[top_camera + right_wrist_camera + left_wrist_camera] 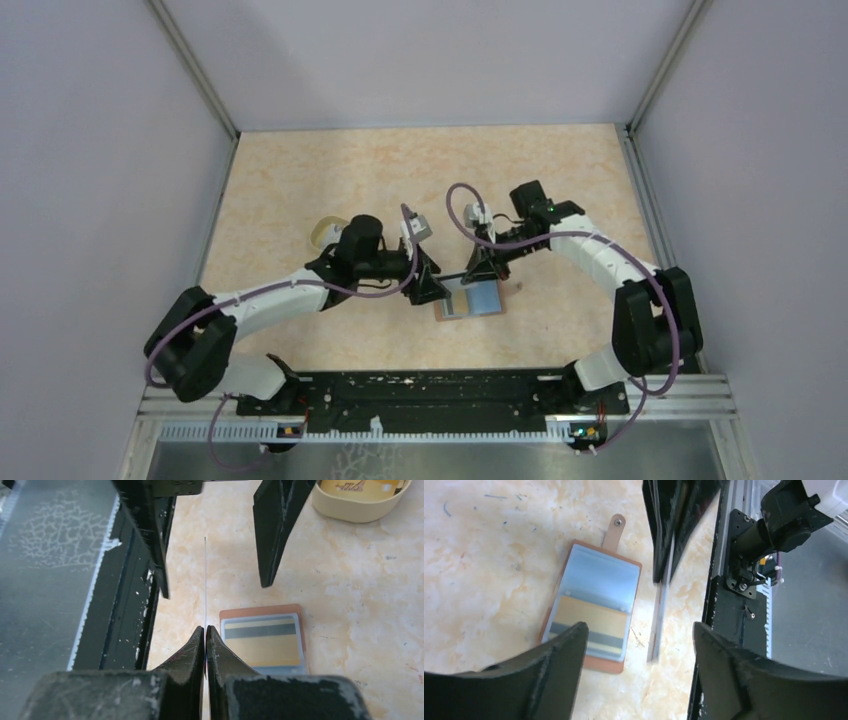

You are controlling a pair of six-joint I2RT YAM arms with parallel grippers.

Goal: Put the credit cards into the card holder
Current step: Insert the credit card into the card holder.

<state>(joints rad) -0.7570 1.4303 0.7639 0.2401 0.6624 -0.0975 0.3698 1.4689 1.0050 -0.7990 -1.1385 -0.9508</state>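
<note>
Table view from above: both arms meet at frame centre, over the open card holder. The cup, upper right of the right wrist view, has a yellow card left in it. The card holder lies flat with its blue lining up and one yellow card with a dark stripe already seated. The right gripper is pinched tight on a thin card held edge-on, just left of the card holder in that view, not over it. I can't tell if its far end touches the table. The left gripper is spread wide and holds nothing, its fingers straddling that card.

Risks as I read it: the pinch is on one end only, so the card could pivot or slip if it catches the pocket lip. Nothing pins the card holder, so a push could slide it instead of seating the card. The two sets of fingers are close, so a clash is possible if either arm shifts sideways.
</note>
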